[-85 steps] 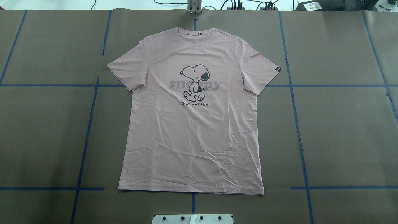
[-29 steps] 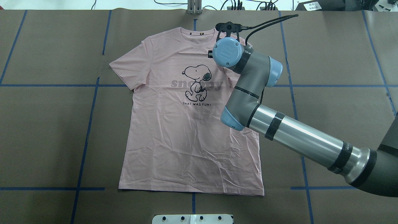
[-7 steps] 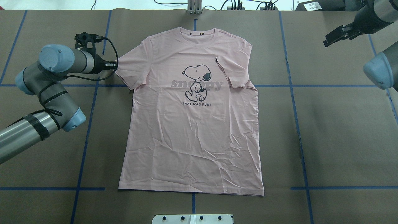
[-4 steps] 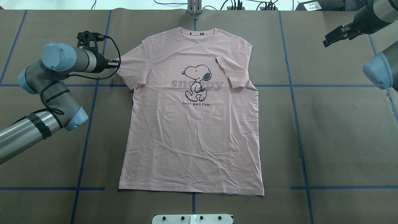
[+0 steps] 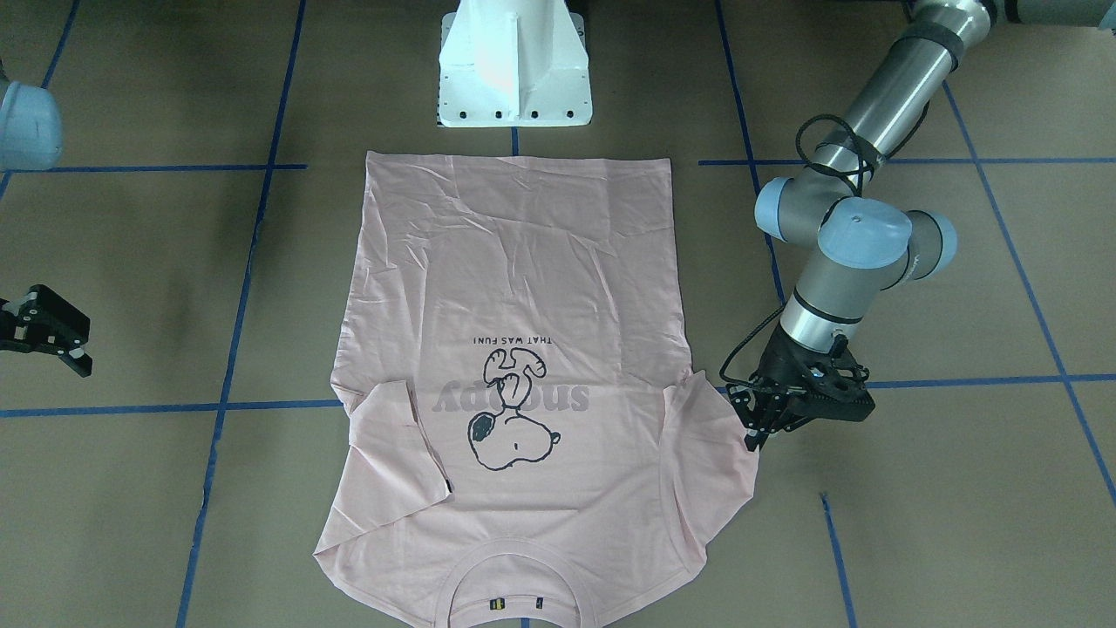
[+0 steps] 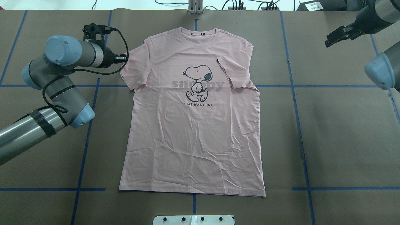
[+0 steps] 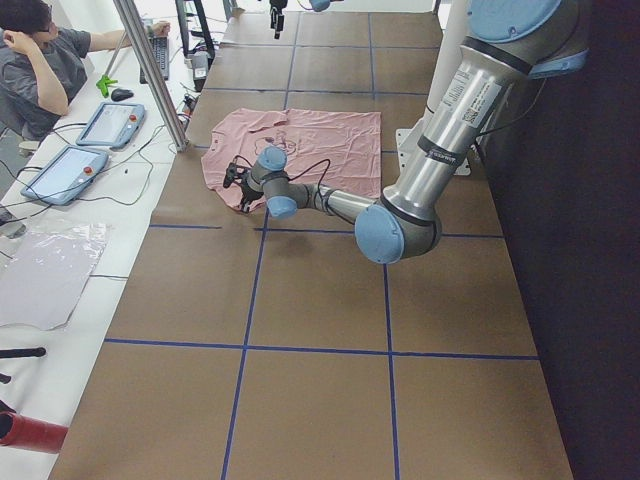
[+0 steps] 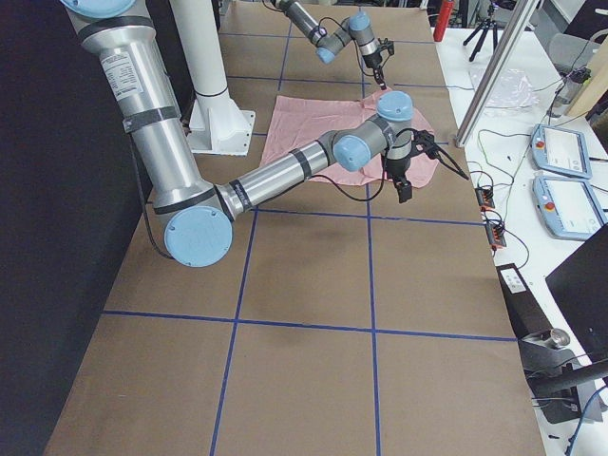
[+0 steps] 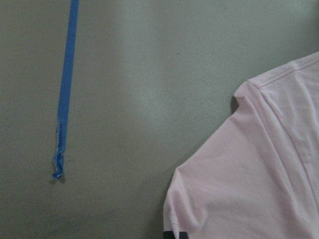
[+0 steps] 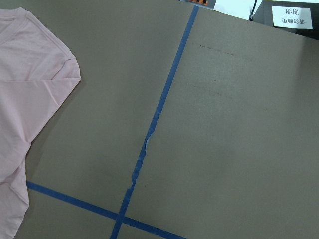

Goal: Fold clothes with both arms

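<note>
Lying flat and print-up on the counter (image 6: 337, 131), the T-shirt (image 6: 193, 131) has its collar (image 6: 198, 32) on the far side from the robot's base and its hem near the base; we read its long axis as running collar to hem, straight away from the robot. One sleeve, on the robot's right, is already folded onto the chest; the other sleeve (image 5: 711, 436) lies spread out.

The left gripper (image 5: 760, 420) sits at this sleeve's outer edge, touching or just over the cloth. Its fingers look nearly together, but we cannot tell whether they pinch fabric.

Step in hand, as we judge it: folding the second sleeve inward. The next move calls for a firm pinch, then a carry toward the print.

The right gripper (image 6: 336, 36) hovers well apart from the shirt, fingers wide open and empty.
</note>
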Available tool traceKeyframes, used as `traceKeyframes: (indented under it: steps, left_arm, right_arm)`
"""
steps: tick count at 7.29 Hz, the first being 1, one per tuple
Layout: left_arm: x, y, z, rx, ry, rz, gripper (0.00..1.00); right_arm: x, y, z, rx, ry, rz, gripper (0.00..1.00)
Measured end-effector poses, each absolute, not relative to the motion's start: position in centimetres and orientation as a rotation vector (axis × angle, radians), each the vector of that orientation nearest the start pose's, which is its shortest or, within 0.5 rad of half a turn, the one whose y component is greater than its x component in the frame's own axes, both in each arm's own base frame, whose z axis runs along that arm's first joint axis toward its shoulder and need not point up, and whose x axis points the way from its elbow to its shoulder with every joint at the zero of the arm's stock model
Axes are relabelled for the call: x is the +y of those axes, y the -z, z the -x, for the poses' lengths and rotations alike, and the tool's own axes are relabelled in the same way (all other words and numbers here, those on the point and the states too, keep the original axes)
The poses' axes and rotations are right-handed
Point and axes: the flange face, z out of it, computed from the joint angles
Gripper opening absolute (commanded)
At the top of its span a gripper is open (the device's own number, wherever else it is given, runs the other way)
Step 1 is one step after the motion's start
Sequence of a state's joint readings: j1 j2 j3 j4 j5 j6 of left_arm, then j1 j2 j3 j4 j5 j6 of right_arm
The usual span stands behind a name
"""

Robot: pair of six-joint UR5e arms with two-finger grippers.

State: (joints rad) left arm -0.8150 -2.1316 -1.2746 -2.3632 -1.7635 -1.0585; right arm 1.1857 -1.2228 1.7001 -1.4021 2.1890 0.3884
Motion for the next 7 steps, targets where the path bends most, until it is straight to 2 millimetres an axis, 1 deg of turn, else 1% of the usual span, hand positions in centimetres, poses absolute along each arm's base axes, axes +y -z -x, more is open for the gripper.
traceKeyframes:
  steps: [1, 3, 4, 5, 6, 7]
  left_arm:
    - [-61.3, -34.6, -43.5, 0.936, 0.207, -0.469, 0.00]
    - [-60.0, -27.2, -48.8, 0.919, 0.270, -0.366, 0.00]
    - [-60.1, -24.9, -51.4, 0.892, 0.299, -0.339, 0.00]
    - [-60.6, -23.9, -53.6, 0.865, 0.321, -0.317, 0.99]
    - [-61.1, -23.8, -54.7, 0.841, 0.310, -0.315, 1.00]
    - [-61.3, -24.3, -54.9, 0.818, 0.261, -0.333, 1.00]
  right_arm:
    - [-60.5, -38.7, 16.3, -0.788, 0.196, -0.353, 1.00]
    - [-60.5, -38.7, 16.3, -0.787, 0.195, -0.353, 1.00]
    - [-60.5, -38.7, 16.3, -0.786, 0.195, -0.353, 1.00]
    - [-60.5, -38.7, 16.3, -0.786, 0.195, -0.353, 1.00]
    - [-60.5, -38.7, 16.4, -0.787, 0.193, -0.352, 1.00]
    - [-60.5, -38.6, 16.5, -0.788, 0.191, -0.351, 1.00]
